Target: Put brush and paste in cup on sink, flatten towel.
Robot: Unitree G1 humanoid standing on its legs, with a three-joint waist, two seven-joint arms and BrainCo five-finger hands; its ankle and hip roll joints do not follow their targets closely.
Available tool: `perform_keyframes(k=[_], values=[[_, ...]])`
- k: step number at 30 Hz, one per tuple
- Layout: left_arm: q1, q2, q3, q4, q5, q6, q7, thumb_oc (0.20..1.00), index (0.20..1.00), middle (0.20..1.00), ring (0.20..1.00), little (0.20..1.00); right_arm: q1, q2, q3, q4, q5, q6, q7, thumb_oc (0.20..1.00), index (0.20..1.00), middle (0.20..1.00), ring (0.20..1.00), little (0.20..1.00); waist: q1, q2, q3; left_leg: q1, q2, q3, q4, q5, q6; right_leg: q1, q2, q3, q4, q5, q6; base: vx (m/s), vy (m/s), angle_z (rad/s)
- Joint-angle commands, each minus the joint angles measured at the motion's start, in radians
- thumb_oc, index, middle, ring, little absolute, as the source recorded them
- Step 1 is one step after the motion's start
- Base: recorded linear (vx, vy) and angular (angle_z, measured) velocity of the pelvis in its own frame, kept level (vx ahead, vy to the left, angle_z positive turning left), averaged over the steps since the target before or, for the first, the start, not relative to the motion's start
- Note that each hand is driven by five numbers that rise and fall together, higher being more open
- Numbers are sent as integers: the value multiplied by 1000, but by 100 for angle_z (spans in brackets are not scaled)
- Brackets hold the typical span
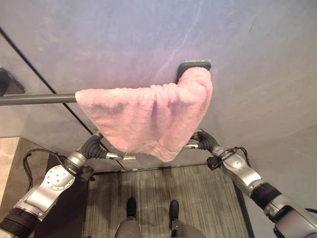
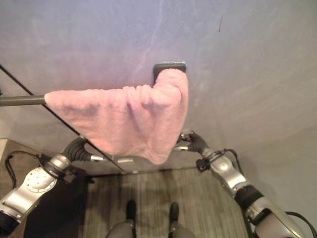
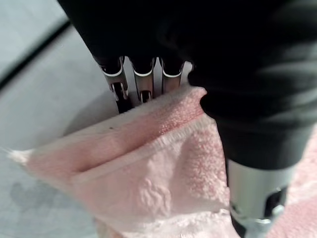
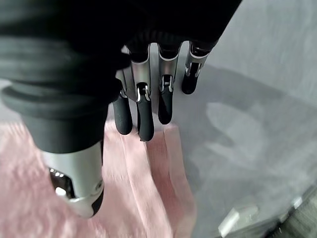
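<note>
Because bunched and ridged rather than hanging smooth, needs flattening: pink towel, draped over the grey towel rail above both robot hands, heaped thickest up beside the dark wall bracket, above the right robot hand. Explains both arms raised to the lower hem, one at each side, presumably to draw the cloth apart along the rail.

Left robot hand: up at the hem's outer lower edge, touching or just under the cloth. Right robot hand: tucked behind the drooping lower corner, close to the wall.

From the head views: overall hang only, namely slanted lower edge, one deep fold running down the middle, bare rail stretching off beyond the left robot hand. No telling from there how either robot hand meets the cloth.

From the left wrist view: folded hem of the towel lying right across the left robot hand, part of it slipped behind the cloth; clamped or merely resting, cannot tell.

From the right wrist view: fingers relaxed and loosely hanging, parted from the thumb, dark tips at the towel's side edge, closed on nothing.
</note>
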Motion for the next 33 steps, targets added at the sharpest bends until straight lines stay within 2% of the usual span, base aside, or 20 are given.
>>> perform_keyframes(k=[1, 4, 5, 6, 7, 10, 12, 14, 17, 26, 29, 33], values=[[-98, -29, -45, -14, -18, -35, 28, 1000, 1000, 1000, 1000, 1000, -146, 67, 10, -79, 22, -54, -15, 1000, 1000, 1000, 1000, 1000, 27, -33, -22, -8, -23, -38, 7, -5, -3, -34, -70, 29, 0, 67, 89, 62, 7, -1], [-94, -31, -48, -21, -12, -31, 25, 1000, 1000, 1000, 1000, 1000, -155, 73, 18, -92, 20, -52, -20, 1000, 1000, 1000, 1000, 1000, 28, -35, -26, -1, -23, -38, 7, -9, -3, -28, -70, 30, 0, 64, 89, 58, 10, -2], [-95, -38, -56, -20, -16, -27, 18, 573, 573, 573, 573, 573, -153, 85, 18, -100, 23, -52, -20, 1000, 1000, 1000, 1000, 1000, 27, -36, -28, 4, -23, -38, 7, -12, -3, -23, -70, 32, 0, 62, 89, 62, 13, -1], [-95, -38, -56, -20, -16, -27, 18, 573, 573, 573, 573, 573, -153, 85, 17, -100, 23, -52, -20, 1000, 1000, 1000, 1000, 1000, 28, -36, -28, 5, -23, -38, 7, -12, -3, -23, -70, 33, 0, 62, 89, 65, 13, -2], [-93, -47, -66, -22, -23, -25, 11, 200, 200, 200, 200, 200, -142, 100, 8, -95, 27, -54, -30, 200, 200, 200, 200, 200, 24, -37, -29, 10, -23, -38, 7, -15, -2, -19, -69, 36, 0, 61, 89, 42, 6, -2], [-87, -64, -66, -18, -22, -22, 13, 200, 200, 200, 200, 200, -116, 117, -12, -99, 34, -59, -40, 200, 200, 200, 200, 200, 22, -38, -32, 17, -23, -37, 7, -19, -1, -13, -69, 36, 0, 58, 89, 41, 3, -2], [-54, -101, -49, -4, -6, -14, 23, 200, 200, 200, 200, 200, -43, 169, -61, -120, 75, -66, -47, 200, 200, 200, 200, 200, 18, -40, -37, 34, -22, -35, 7, -26, 1, 2, -68, 34, 0, 55, 90, 69, 7, 0], [-24, -111, -32, -4, -2, -10, 26, 200, 200, 200, 200, 200, -3, 183, -79, -145, 92, -74, -44, 200, 200, 200, 200, 200, 16, -40, -41, 44, -22, -33, 7, -30, 2, 10, -68, 35, 0, 53, 91, 43, 5, 0], [55, -155, 17, 8, 8, 3, 15, 200, 200, 200, 200, 200, 118, 220, -124, -229, 157, -85, 2, 200, 200, 200, 200, 200, 13, -40, -56, 72, -18, -32, 7, -40, 4, 38, -67, 34, 0, 41, 91, 65, 2, 0], [136, -195, 71, 10, 32, 14, 2, 200, 200, 200, 200, 200, 238, 191, -151, -391, 212, -87, 73, 200, 200, 200, 200, 200, 15, -42, -82, 105, -13, -30, 7, -48, 3, 76, -71, 21, 0, 25, 93, 9, 0, 1], [147, -192, 89, -24, 31, 8, 2, 200, 200, 200, 200, 200, 248, 166, -155, -452, 223, -93, 89, 200, 200, 200, 200, 200, 16, -43, -85, 108, -13, -31, 7, -48, 3, 80, -72, 20, 0, 24, 94, -12, -2, 4], [185, -187, 166, -138, 16, -25, 28, 200, 200, 200, 200, 200, 257, 143, -160, -565, 252, -112, 114, 200, 200, 200, 200, 200, 24, -47, -87, 107, -13, -32, 7, -47, 3, 80, -75, 14, 0, 26, 97, -33, 1, 4]])
